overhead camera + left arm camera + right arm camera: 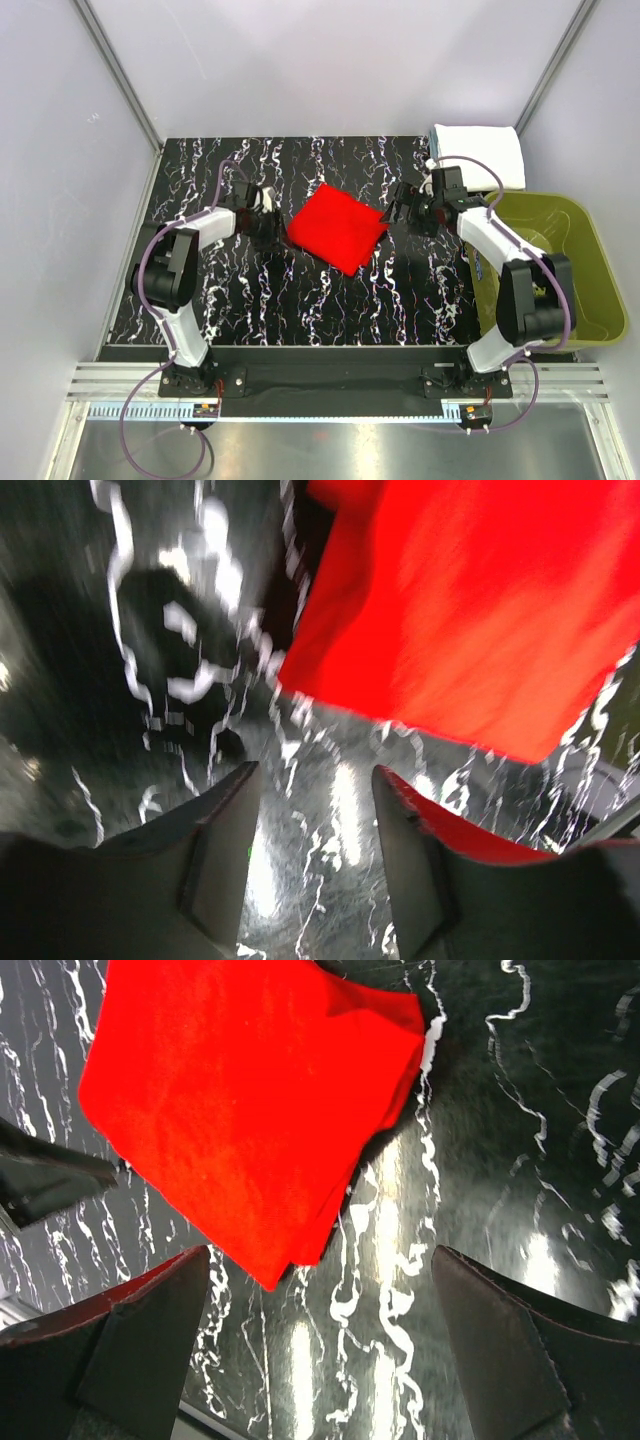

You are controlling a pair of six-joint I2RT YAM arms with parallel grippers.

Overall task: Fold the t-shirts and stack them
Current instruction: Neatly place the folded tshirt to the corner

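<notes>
A bright red t-shirt (pixel 337 226), folded into a rough square, lies in the middle of the black marbled table (pixel 330 300). It also shows in the left wrist view (pixel 470 610) and the right wrist view (pixel 250 1100). My left gripper (pixel 268 224) is open and empty just left of the shirt, close above the table (pixel 315 780). My right gripper (pixel 402 210) is open and empty just right of the shirt (pixel 320 1260). A folded white t-shirt (pixel 480 152) lies on a pale blue one at the far right corner.
An olive-green plastic basket (pixel 580 265) stands off the table's right edge, beside the right arm. Grey walls close in the table at the back and both sides.
</notes>
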